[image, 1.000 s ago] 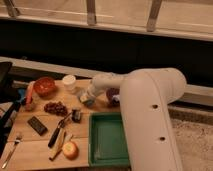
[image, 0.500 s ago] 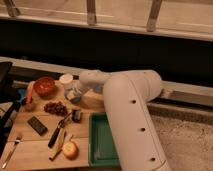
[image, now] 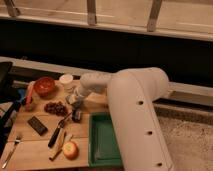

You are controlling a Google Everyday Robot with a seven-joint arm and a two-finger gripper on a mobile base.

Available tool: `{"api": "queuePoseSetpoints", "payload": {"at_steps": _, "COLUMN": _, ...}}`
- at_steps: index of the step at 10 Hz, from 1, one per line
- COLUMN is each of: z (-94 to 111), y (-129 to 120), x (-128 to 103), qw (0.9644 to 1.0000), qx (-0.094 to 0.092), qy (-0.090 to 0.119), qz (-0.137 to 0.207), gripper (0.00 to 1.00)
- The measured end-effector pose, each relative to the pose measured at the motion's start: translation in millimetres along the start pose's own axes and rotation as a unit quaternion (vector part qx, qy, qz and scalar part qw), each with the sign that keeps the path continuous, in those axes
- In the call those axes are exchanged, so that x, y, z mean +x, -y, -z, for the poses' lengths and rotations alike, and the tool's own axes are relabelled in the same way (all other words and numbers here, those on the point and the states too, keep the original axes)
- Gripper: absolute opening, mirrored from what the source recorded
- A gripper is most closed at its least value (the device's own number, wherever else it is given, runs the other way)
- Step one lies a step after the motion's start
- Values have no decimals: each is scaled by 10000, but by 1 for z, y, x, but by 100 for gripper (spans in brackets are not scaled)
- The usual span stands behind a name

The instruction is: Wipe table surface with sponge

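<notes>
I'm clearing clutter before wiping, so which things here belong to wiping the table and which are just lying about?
For the job: table; sponge, seemingly at the gripper; gripper, low over the table between cup and grapes.
Lying about: bowl, cup, grapes, black bar, knife, fork, apple, green tray.

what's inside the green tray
Only bare green floor shows in the green tray; its right part is hidden behind the robot arm. The pincer is outside it, low over the table surface beside the grapes.
</notes>
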Motion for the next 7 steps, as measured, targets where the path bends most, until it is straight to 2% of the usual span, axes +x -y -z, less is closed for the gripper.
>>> {"api": "queuePoseSetpoints", "payload": {"at_steps": 1, "z": 12, "y": 13, "x": 16, "qw": 9999, "qx": 100, "qy": -85, "qz": -47, "gripper": 0}}
{"api": "queuePoseSetpoints", "payload": {"at_steps": 3, "z": 19, "y": 25, "x": 20, "qw": 9997, "qx": 207, "qy": -152, "qz": -35, "gripper": 0}}
{"api": "queuePoseSetpoints", "payload": {"at_steps": 5, "z": 18, "y": 43, "x": 8, "qw": 9992, "qx": 338, "qy": -188, "qz": 18, "gripper": 0}}
{"api": "queuePoseSetpoints", "payload": {"at_steps": 7, "z": 7, "y": 48, "x": -15, "qw": 9990, "qx": 382, "qy": -186, "qz": 115, "gripper": 0}}
